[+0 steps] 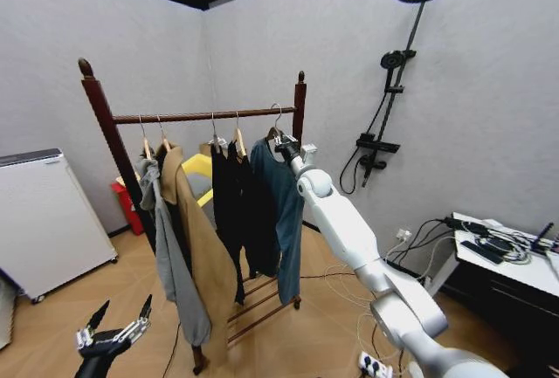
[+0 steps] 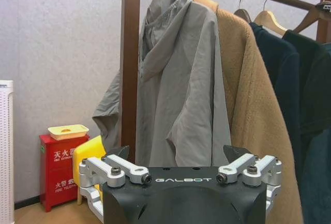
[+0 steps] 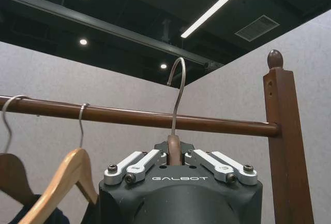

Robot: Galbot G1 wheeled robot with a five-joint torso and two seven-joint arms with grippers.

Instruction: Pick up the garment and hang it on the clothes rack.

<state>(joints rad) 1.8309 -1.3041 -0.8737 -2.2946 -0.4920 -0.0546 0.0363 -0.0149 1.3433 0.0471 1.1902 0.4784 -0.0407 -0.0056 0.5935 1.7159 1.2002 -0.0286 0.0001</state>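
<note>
Holding my right gripper (image 3: 175,158) shut on the neck of the teal shirt-jacket's (image 1: 281,208) wooden hanger (image 3: 175,150); its metal hook (image 3: 177,92) stands at the wooden clothes rack's (image 1: 300,103) bar (image 3: 134,116), near the right post. I judge it's the hanging step: next, seat hook over bar, then let go. My left gripper (image 1: 113,326) sits low w/ fingers spread, empty, well apart from the grey hooded coat (image 2: 178,79)
</note>
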